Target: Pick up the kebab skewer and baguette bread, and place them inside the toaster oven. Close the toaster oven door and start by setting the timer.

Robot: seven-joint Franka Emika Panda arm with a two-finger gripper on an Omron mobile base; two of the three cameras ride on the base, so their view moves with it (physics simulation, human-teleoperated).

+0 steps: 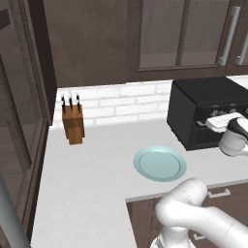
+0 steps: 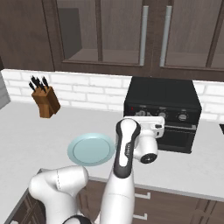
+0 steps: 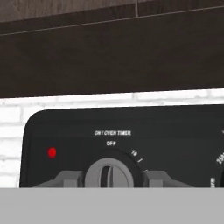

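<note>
The pale grey stone desk [image 1: 87, 164] carries everything. At its two o'clock side in the left base view stands the boxy matte-black toaster oven [image 2: 162, 114], against the white brick wall. Its black-framed glass door [image 2: 180, 136] looks shut, so I judge the loading and closing steps done; I cannot make out the kebab skewer or baguette bread through the glass.

At about seven o'clock from the oven in the right base view lies a round pale blue plate [image 2: 91, 149], bare. Far off at ten o'clock stands a wooden knife block [image 1: 73, 124].

In the hand view the grey round timer knob [image 3: 108, 174], marked OFF at twelve o'clock, sits between the grey fingers [image 3: 68, 178] of the gripper [image 3: 108, 180], which is narrowed onto it. A red lamp [image 3: 52, 152] sits at nine o'clock. Left, I judge: turning the timer.
</note>
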